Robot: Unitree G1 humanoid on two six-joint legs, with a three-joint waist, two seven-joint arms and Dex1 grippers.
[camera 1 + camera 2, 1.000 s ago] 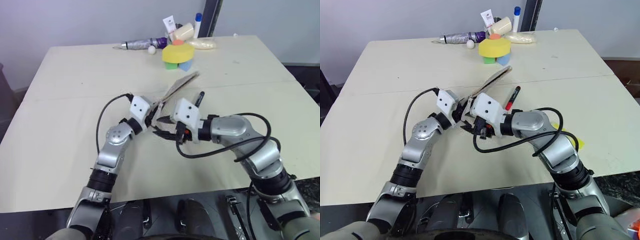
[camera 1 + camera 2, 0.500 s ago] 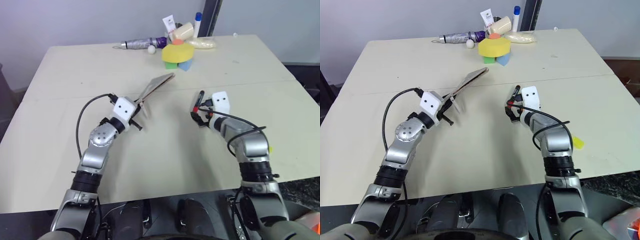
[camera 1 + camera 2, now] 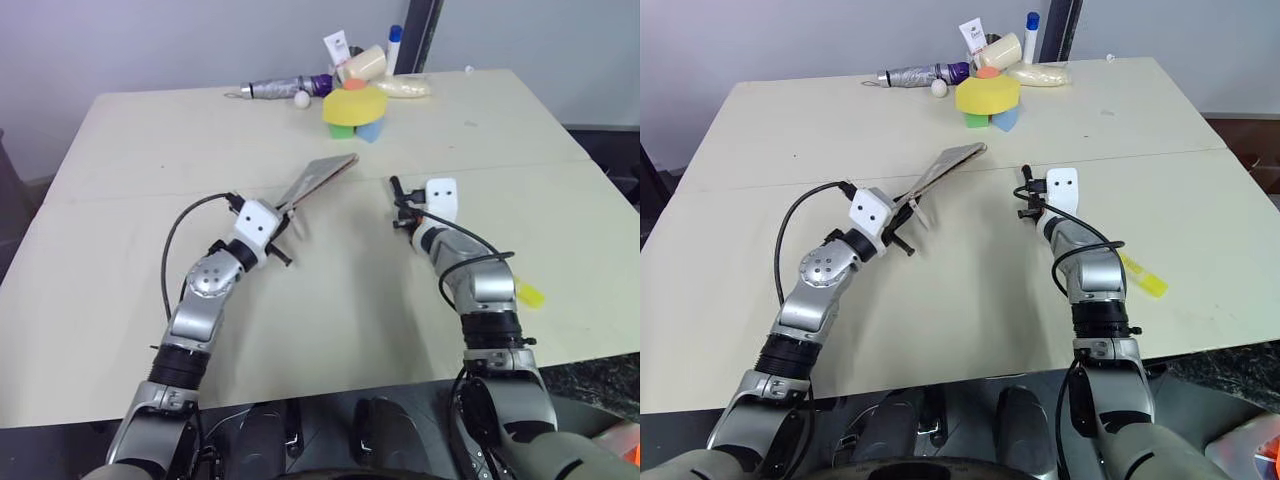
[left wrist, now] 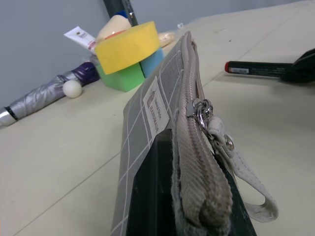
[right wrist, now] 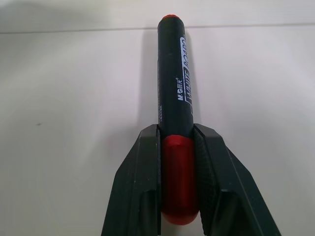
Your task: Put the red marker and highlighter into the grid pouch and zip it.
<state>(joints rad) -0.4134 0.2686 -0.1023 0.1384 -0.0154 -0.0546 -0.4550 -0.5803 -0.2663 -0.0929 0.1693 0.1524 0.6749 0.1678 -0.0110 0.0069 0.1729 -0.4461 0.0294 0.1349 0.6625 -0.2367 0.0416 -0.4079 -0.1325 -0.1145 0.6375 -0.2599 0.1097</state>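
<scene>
The red marker (image 5: 176,147) sits pinched between the two black fingers (image 5: 137,182) of the right gripper (image 3: 1028,205), which grips its red cap end — the black barrel sticks out ahead of the fingers, just above the pale table (image 3: 130,150). From where I stand, that hand is over the right-middle of the tabletop.

The grid pouch (image 3: 316,178) is in the left gripper (image 3: 283,228), clamped tight at one end and lifted off the table, standing on its long edge and angled up and away toward the far side. Its zipper edge faces up with the metal pull (image 4: 202,109) and a pale fabric strap (image 4: 246,182) hanging off it; a small white label (image 4: 154,110) shows on the grey gridded side. Pouch and marker are well apart, with bare table between them.

The highlighter (image 3: 1142,277) lies flat near the right edge of the table, beside the right forearm, untouched.

At the far edge there's a cluster — a yellow sponge block (image 3: 354,103) on green and blue pieces, a folded umbrella (image 3: 285,88), a small white ball (image 3: 303,99).
</scene>
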